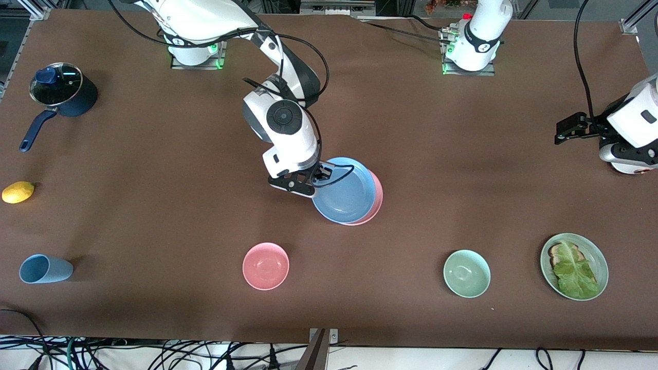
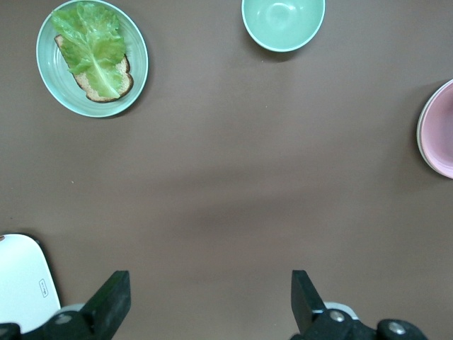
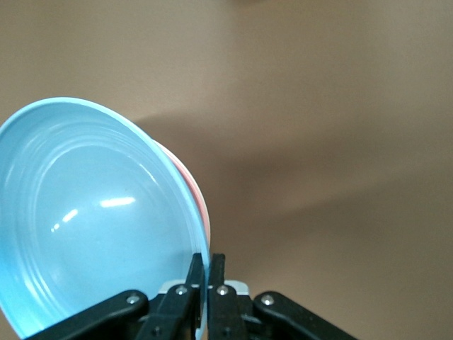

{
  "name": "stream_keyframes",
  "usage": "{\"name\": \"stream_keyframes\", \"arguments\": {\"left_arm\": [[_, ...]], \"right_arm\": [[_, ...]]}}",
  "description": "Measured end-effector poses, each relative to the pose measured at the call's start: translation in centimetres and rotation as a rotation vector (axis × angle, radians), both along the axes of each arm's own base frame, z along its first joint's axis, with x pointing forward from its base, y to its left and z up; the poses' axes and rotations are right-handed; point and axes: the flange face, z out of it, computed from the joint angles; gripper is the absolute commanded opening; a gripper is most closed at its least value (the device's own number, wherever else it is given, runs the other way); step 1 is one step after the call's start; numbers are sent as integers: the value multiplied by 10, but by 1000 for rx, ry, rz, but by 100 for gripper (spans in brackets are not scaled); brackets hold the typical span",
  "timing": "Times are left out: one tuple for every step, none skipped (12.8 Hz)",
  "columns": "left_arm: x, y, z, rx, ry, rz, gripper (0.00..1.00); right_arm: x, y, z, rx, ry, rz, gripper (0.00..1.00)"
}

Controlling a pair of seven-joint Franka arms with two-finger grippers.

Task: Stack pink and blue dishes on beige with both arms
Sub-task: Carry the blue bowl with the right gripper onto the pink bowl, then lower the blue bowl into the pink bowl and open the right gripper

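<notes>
Right pincer (image 1: 320, 174) grips the rim of the blue plate (image 1: 343, 191) over the pink plate (image 1: 377, 198) mid-counter; left pincer (image 1: 568, 128) waits wide open, empty, above the counter's (image 1: 154, 205) left-arm end

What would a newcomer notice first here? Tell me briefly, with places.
The right gripper has its jaws shut on the rim of the blue plate, which sits over the pink plate mid-table. The left gripper waits open above bare table at its own end, and a green plate with lettuce lies nearer the front camera.
</notes>
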Motion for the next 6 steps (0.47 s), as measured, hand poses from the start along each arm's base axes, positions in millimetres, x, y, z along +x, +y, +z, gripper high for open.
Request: {"name": "stream_keyframes", "arguments": {"left_arm": [[0,0,0,0,0,0,100],[0,0,0,0,0,1,100],[0,0,0,0,0,1,100],[0,0,0,0,0,1,100],[0,0,0,0,0,1,100],[0,0,0,0,0,1,100]], "right_arm": [[-1,0,-2,-2,5,-17,0],[-3,3,-6,-5,11,-29,0],[-8,8,-10,-9,18,-37,0],[-13,15,-15,-7,19,-45,0],[-16,20,-21,0,16,-57,0],[-18,23,-26,4,14,-66,0]]}}
